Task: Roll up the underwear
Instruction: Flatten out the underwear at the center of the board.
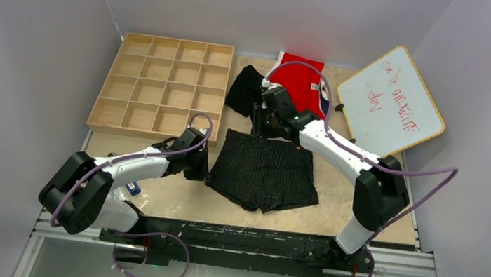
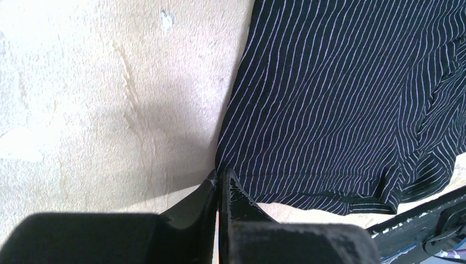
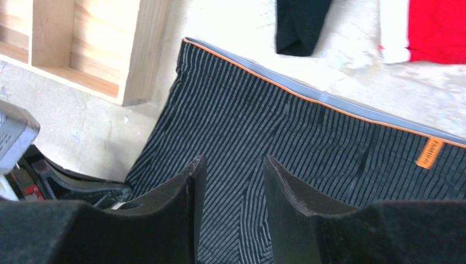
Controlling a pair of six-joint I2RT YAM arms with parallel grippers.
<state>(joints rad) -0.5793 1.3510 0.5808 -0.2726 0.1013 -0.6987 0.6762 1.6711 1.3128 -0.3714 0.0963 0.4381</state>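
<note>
A black underwear (image 1: 267,173) with fine pale stripes lies spread flat in the middle of the table, its grey, orange-edged waistband toward the back. My left gripper (image 1: 205,169) is at its left edge. In the left wrist view the jaws (image 2: 221,175) are pressed together with the hem of the striped fabric (image 2: 340,99) pinched at their tips. My right gripper (image 1: 266,128) hovers over the waistband side, fingers apart (image 3: 233,162), with nothing between them. A second, plain black underwear (image 1: 243,90) lies behind, beside the right wrist.
A wooden grid tray (image 1: 109,83) fills the back left, its corner (image 3: 137,49) close to the striped garment. Red briefs with white trim (image 1: 299,81) lie at the back centre. A whiteboard (image 1: 392,100) leans at the back right. The metal rail runs along the near edge.
</note>
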